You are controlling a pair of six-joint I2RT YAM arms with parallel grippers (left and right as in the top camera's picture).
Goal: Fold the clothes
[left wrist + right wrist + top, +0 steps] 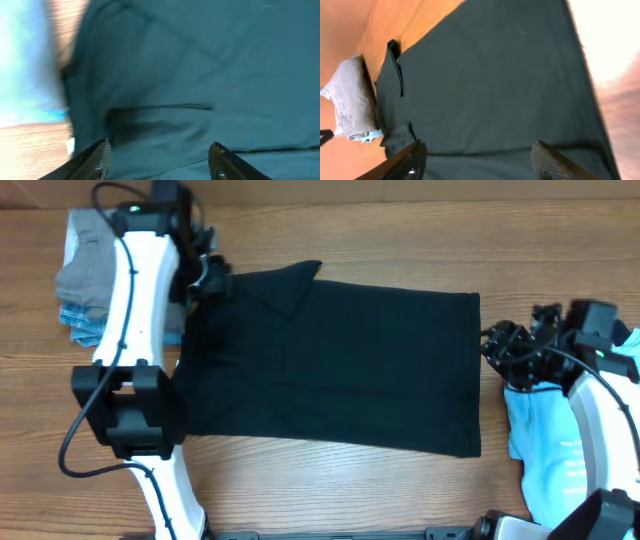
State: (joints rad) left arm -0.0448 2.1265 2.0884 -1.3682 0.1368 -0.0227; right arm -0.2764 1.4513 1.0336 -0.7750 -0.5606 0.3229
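1. At the far left of the wooden table (330, 240) sits a folded pile (85, 275), grey on top with light blue beneath
2. The left gripper (208, 277) hangs over the collar end of the black shirt (340, 370); its wrist view shows the fingers (100, 157) standing apart with nothing between them
3. The black shirt lies flat across the middle of the table, collar to the left, straight hem edge to the right
4. The right gripper (510, 352) is just beside that hem edge, jaws spread wide and empty
5. A light blue tee (545, 445) with white print lies at the far right, partly under the right arm (600, 410)
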